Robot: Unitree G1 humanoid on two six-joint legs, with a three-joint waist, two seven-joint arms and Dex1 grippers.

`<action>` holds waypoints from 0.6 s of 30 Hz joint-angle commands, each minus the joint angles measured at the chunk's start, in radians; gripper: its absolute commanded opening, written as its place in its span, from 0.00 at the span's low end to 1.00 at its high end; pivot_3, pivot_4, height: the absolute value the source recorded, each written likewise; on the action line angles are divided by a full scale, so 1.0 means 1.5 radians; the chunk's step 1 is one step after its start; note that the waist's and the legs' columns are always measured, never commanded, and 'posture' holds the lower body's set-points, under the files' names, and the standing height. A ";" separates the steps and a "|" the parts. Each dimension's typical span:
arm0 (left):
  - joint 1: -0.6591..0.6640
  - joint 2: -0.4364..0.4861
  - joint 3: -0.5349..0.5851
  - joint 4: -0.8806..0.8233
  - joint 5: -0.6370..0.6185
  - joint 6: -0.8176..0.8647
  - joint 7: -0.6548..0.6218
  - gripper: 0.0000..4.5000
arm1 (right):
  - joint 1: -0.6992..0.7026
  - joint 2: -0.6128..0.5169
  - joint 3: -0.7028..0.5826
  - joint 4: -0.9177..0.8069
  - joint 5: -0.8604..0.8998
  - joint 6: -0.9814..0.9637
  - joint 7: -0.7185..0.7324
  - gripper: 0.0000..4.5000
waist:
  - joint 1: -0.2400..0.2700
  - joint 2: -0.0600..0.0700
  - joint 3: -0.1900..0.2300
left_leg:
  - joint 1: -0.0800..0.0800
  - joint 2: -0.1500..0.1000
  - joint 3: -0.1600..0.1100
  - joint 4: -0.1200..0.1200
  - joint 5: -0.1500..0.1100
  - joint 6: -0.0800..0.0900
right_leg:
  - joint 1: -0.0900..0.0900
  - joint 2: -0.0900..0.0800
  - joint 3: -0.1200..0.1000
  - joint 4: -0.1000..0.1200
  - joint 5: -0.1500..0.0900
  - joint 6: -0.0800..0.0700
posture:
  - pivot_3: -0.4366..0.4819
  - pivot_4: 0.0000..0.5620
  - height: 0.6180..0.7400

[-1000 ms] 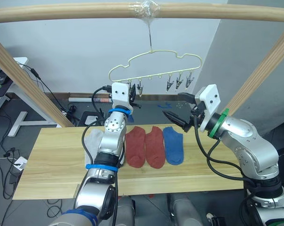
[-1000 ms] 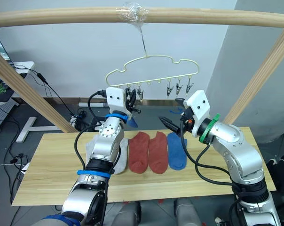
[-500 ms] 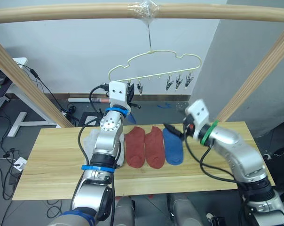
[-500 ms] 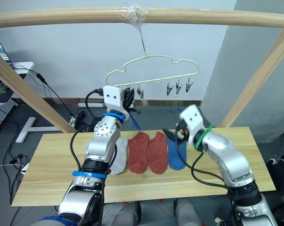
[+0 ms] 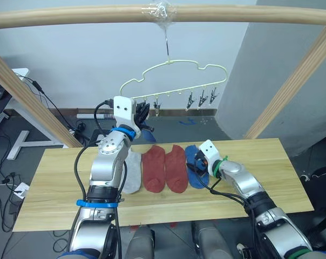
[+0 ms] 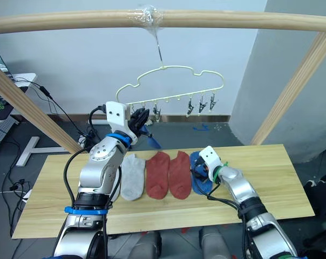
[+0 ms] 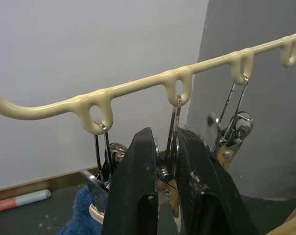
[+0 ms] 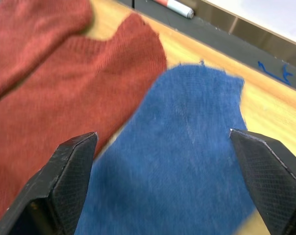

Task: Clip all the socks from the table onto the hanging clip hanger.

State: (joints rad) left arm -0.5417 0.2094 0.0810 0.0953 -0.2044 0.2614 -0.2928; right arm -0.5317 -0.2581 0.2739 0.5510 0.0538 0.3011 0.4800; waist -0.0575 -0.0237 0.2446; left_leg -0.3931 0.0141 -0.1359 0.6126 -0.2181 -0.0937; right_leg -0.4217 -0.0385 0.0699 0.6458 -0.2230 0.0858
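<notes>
Left eye view is showing the counter [image 5: 55, 186], light yellowish planks, standing under a thick wooden bar [image 5: 71, 16] with slanting wooden posts at both sides. Behind it, a pale wall is meeting a dark floor strewn with cables.

Four socks are lying side by side on the counter: a grey sock [image 5: 131, 174], two rust red socks [image 5: 164, 168] touching each other, and a blue sock [image 8: 187, 156] at the 3 o'clock end of the row. Another blue sock [image 7: 82, 215] is hanging from a clip at the 9 o'clock end of the clip hanger [image 5: 174, 73], which is dangling by its hook from the bar.

My left pincer [image 7: 166, 196] is raised at the hanger's clip row, its fingers nearly closed and squeezing one small metal clip [image 7: 168, 188] between them, just beside the clip carrying the hanging sock.

My right pincer [image 8: 162, 181] is reaching down low over the counter, its fingers [image 8: 64, 181] spread wide apart and straddling the lying blue sock; whether they are touching the fabric I cannot tell.
</notes>
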 commanded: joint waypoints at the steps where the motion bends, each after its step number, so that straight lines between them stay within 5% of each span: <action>1: 0.010 -0.001 0.000 -0.032 -0.001 0.009 0.006 0.05 | -0.009 -0.010 -0.009 0.081 -0.033 -0.037 -0.003 1.00 | 0.001 0.000 0.000 | 0.000 0.000 0.000 0.000 0.000 0.000 | 0.000 0.000 0.000 0.000 0.000 0.000 | 0.50 0.37 1.00; 5: 0.018 0.005 0.005 -0.037 0.000 0.013 0.002 0.05 | 0.015 -0.018 -0.008 0.088 -0.044 -0.049 0.024 0.83 | 0.001 0.000 -0.001 | 0.001 0.000 0.000 0.000 0.000 0.000 | 0.001 0.000 0.000 0.000 0.000 0.000 | 0.50 0.37 1.00; 15: 0.017 0.005 0.034 -0.060 -0.072 0.090 -0.022 0.05 | 0.114 -0.078 -0.020 -0.064 -0.051 -0.063 0.069 0.03 | 0.001 0.000 -0.003 | 0.008 0.000 0.000 0.000 0.000 0.000 | 0.008 0.000 0.000 -0.001 -0.002 0.003 | 0.50 0.34 1.00; 18: 0.001 -0.001 0.085 -0.079 -0.177 0.209 -0.020 0.05 | 0.151 -0.108 -0.020 -0.170 -0.057 -0.080 0.084 0.01 | 0.000 0.000 -0.003 | 0.008 0.000 0.000 0.000 0.000 0.000 | 0.008 0.000 0.000 -0.001 -0.002 0.003 | 0.50 0.34 1.00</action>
State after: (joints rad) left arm -0.5222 0.2080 0.1482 0.0127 -0.3658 0.4592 -0.3252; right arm -0.3261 -0.4008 0.2512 0.4021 -0.0234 0.1963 0.5865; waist -0.0568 -0.0236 0.2402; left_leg -0.3818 0.0139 -0.1361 0.6126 -0.2183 -0.0937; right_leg -0.4103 -0.0387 0.0701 0.6448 -0.2256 0.0900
